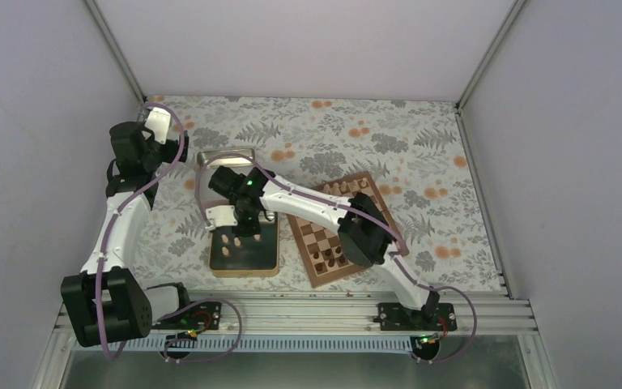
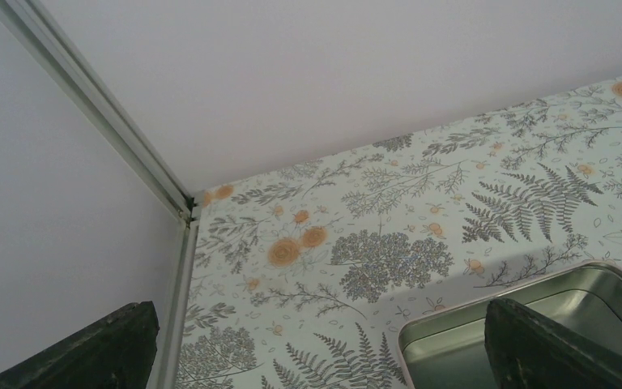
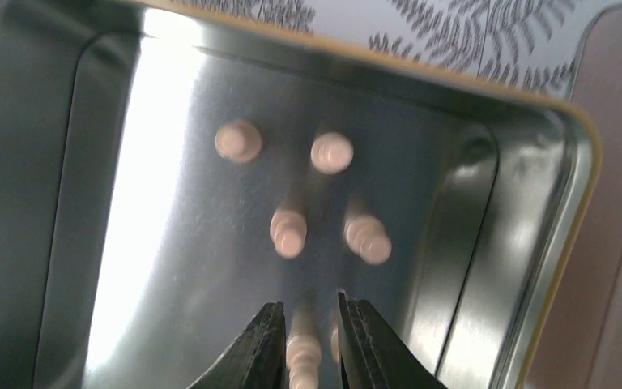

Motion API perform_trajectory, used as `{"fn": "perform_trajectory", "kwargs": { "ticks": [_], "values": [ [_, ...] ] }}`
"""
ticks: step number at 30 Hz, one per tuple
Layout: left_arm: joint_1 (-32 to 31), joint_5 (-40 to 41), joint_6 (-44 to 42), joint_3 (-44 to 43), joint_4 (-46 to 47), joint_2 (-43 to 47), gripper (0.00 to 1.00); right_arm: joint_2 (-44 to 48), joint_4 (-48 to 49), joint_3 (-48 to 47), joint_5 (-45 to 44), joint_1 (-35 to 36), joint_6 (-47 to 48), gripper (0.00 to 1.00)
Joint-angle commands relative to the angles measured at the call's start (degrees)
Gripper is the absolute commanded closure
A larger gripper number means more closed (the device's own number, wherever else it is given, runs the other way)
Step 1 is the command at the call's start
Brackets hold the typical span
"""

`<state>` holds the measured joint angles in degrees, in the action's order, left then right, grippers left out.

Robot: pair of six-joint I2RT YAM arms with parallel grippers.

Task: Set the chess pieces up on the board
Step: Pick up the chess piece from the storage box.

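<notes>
Several pale beige chess pieces [image 3: 289, 232] stand in a shiny metal tin [image 3: 486, 243]. My right gripper [image 3: 311, 320] hangs just over them, open by a narrow gap. One pale piece [image 3: 302, 356] lies between its fingers with room on its right side, and it looks blurred while the fingers look sharp. In the top view this tin [image 1: 243, 266] sits left of the board [image 1: 372, 185], which is turned at an angle and carries dark pieces [image 1: 328, 258] near its front edge. My left gripper [image 2: 321, 316] is open and holds nothing, up at the back left.
A second metal tin [image 1: 227, 156] sits behind the first one, and its corner [image 2: 453, 324] shows under my left fingers. The right arm [image 1: 316, 207] stretches across the board's right part. Enclosure walls and a metal corner post [image 2: 129, 138] stand close to the left gripper.
</notes>
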<state>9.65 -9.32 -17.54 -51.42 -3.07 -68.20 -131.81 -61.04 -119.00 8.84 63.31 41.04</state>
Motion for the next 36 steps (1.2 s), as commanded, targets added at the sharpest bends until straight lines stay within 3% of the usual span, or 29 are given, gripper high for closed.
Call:
{"fn": "perform_trajectory", "kwargs": {
  "ticks": [1, 30, 36],
  "values": [
    [0.4, -0.8, -0.1, 0.0, 0.7, 0.7, 0.00, -2.5, 1.5, -3.7, 2.4, 1.7, -0.8, 0.80],
    [0.4, -1.0, -0.1, 0.2, 1.1, 0.6, 0.00, -6.7, 3.0, -2.8, -1.6, 2.4, -1.0, 0.76],
    [0.4, -1.0, -0.1, 0.3, 1.1, 0.7, 0.00, -7.4, 2.8, -2.8, -1.9, 2.3, -1.0, 0.82]
  ]
}}
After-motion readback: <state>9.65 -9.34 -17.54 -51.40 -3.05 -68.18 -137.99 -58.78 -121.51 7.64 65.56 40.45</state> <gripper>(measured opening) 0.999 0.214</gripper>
